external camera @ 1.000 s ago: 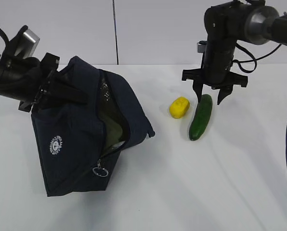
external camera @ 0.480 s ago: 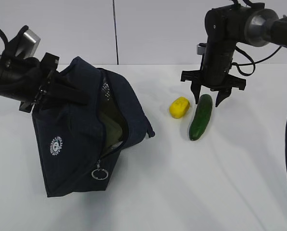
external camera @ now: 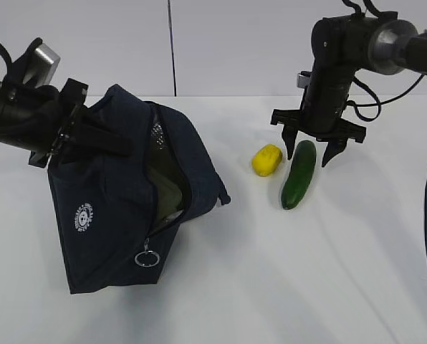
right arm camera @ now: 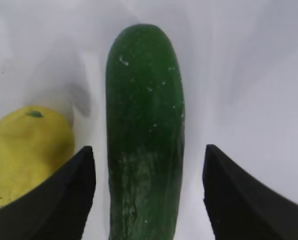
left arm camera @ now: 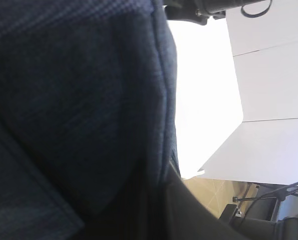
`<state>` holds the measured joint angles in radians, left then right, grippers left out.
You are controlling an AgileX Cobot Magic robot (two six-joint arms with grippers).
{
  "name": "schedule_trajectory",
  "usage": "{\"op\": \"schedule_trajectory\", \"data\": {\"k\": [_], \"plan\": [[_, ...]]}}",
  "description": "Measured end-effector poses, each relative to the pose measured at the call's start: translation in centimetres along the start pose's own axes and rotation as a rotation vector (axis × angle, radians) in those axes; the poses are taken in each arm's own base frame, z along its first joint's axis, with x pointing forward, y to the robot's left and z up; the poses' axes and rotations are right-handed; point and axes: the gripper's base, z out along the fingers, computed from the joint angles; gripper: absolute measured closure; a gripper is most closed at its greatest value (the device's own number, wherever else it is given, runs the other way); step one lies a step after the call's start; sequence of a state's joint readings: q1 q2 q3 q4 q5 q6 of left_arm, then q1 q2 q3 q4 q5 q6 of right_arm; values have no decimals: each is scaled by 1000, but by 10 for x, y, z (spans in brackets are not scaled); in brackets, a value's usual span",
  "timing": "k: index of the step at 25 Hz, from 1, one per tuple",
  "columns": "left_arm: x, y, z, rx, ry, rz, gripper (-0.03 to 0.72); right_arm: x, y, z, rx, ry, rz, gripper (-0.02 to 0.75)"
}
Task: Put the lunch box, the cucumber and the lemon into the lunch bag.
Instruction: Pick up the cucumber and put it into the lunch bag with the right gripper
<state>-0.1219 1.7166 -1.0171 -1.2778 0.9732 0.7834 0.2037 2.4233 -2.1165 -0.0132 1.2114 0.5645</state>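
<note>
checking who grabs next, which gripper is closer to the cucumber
Right. The right gripper hangs open over the far end of the cucumber, one finger on each side. The left gripper is far across the table, shut on the lunch bag.

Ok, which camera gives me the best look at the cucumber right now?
The right wrist view: the cucumber fills the middle of the frame, lying between the open fingers of the right gripper. The exterior view shows it whole but small, beside the lemon. The left wrist view shows none of it, only the lunch bag.
</note>
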Motion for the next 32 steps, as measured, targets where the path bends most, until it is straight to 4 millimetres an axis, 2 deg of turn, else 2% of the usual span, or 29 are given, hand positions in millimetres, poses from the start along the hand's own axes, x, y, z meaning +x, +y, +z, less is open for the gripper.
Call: {"op": "schedule_trajectory", "data": {"k": [7, 9, 13, 19, 22, 27, 32], "plan": [[0, 0, 0, 0, 0, 0, 697, 2, 1, 12, -3, 28, 4, 237], [0, 0, 0, 0, 0, 0, 697, 2, 1, 13, -1, 31, 4, 263], [0, 0, 0, 0, 0, 2, 697, 2, 1, 14, 0, 36, 4, 366], [0, 0, 0, 0, 0, 2, 697, 0, 1, 11, 1, 26, -38, 389], [0, 0, 0, 1, 1, 2, 697, -9, 7, -4, -32, -32, -107, 390], [1, -1, 0, 7, 7, 2, 697, -21, 20, -49, -156, -139, -168, 390], [0, 0, 0, 1, 1, 2, 697, -16, 42, -90, -423, -157, -302, 390]]}}
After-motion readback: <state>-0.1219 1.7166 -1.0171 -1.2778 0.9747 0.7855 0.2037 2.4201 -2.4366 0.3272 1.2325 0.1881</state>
